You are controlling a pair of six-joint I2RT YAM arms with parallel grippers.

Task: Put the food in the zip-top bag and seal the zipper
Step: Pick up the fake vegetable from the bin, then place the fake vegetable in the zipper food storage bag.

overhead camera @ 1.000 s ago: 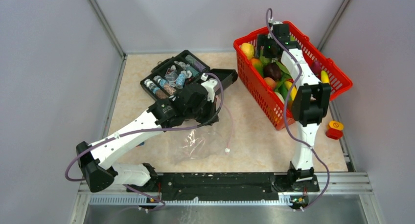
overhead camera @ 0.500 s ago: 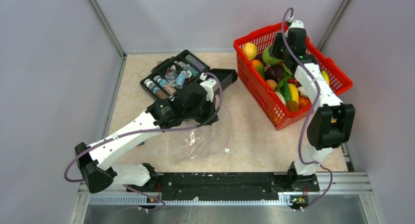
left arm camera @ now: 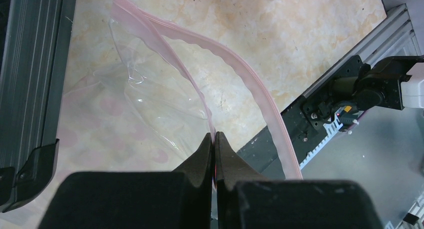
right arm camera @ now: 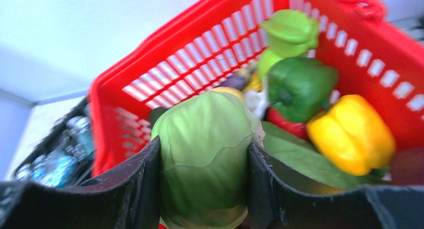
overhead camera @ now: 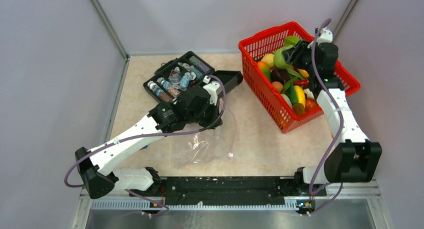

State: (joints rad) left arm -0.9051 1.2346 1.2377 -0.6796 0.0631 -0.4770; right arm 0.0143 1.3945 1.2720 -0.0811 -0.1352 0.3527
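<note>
The clear zip-top bag (overhead camera: 200, 148) lies crumpled on the table in front of the left arm. My left gripper (left arm camera: 214, 137) is shut on the near layer of its pinkish zipper (left arm camera: 250, 84), which holds the mouth open. From above, that gripper (overhead camera: 199, 120) hangs over the bag's far edge. My right gripper (right arm camera: 205, 156) is shut on a green leafy cabbage toy (right arm camera: 205, 139) and holds it above the red basket. From above, the right gripper (overhead camera: 290, 53) and the cabbage (overhead camera: 281, 57) are over the basket's far left part. More food lies in the basket, including a yellow pepper (right arm camera: 352, 134) and a green pepper (right arm camera: 300, 86).
The red mesh basket (overhead camera: 256, 38) stands at the back right, full of toy food. A black case (overhead camera: 175, 78) with several small bottles lies open at the back middle, just beyond the left wrist. Metal rails run along the table's near edge (overhead camera: 220, 184).
My right arm has shifted a little to the right over the basket and lifted the green cabbage toy above the other food. The left gripper and bag have stayed put.
</note>
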